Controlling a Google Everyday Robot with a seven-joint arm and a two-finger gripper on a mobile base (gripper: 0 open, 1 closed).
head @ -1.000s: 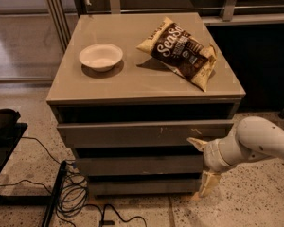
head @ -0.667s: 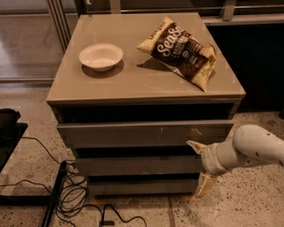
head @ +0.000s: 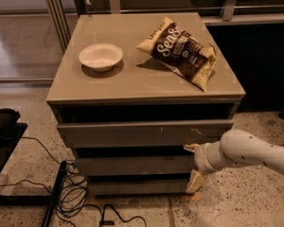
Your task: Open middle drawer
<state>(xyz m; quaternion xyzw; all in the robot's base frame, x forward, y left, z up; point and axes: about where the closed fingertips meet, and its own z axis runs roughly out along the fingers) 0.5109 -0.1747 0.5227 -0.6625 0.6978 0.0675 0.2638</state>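
The middle drawer (head: 132, 166) is the plain grey front second from the top of the cabinet, and it looks closed, in line with the other fronts. My gripper (head: 194, 164) is at the drawer's right end on a white arm that comes in from the right. Its fingers stand apart: the upper fingertip (head: 191, 148) is just above the drawer's top edge and the lower fingertip (head: 195, 181) is below its bottom edge. Nothing is held.
The taller top front (head: 142, 134) has pale scratches, and the slim lowest front (head: 137, 187) sits near the floor. A white bowl (head: 101, 56) and a chip bag (head: 180, 51) lie on the cabinet top. Cables (head: 73, 195) lie on the floor at the left, beside a dark object (head: 2, 126).
The arm and gripper have moved a little to the left, closer to the right end of the middle drawer. The drawers have not moved.
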